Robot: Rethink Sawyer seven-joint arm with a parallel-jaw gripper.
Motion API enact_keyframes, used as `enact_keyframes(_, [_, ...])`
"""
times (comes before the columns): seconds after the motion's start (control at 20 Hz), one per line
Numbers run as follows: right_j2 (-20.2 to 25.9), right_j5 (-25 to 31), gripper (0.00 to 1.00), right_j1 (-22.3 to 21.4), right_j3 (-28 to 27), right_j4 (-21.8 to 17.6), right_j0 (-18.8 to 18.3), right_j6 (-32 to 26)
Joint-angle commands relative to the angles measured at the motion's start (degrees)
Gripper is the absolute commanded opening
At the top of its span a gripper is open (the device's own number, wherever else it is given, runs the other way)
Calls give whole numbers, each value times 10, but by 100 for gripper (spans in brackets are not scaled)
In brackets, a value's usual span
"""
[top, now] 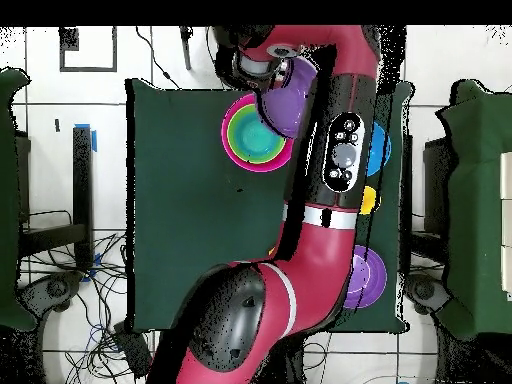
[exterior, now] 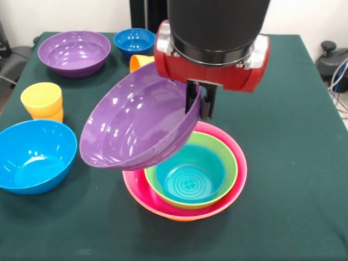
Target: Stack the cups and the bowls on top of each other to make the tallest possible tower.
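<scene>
My gripper [exterior: 199,102] is shut on the rim of a purple bowl [exterior: 140,123] and holds it tilted above the left side of the tower. The tower [exterior: 185,179] is a nest: orange bowl outermost, then pink, green [exterior: 231,163] and teal [exterior: 190,176] inside. In the overhead view the tower [top: 255,135] sits near the table's far edge with the held purple bowl [top: 292,105] beside it. A second purple bowl [exterior: 74,51], a small dark blue bowl [exterior: 135,41], a light blue bowl [exterior: 32,155], a yellow cup [exterior: 42,99] on another yellow cup, and an orange cup [exterior: 57,115] stand apart.
The dark green table [exterior: 293,163] has bare cloth on its right half in the front view. The arm [top: 320,200] covers much of the table's right side in the overhead view. Cables lie on the floor [top: 90,300] around the table.
</scene>
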Motion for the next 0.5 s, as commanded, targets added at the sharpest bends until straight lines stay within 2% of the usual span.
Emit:
enact_keyframes(0.05, [3,-95,0,28,83,2,-7,-140])
enact_keyframes(0.1, [-5,-116,0,26,93,4,-5,-136])
enact_keyframes(0.35, [8,-138,0,39,99,31,-2,-100])
enact_keyframes(0.5, [-10,-156,0,33,120,44,3,-72])
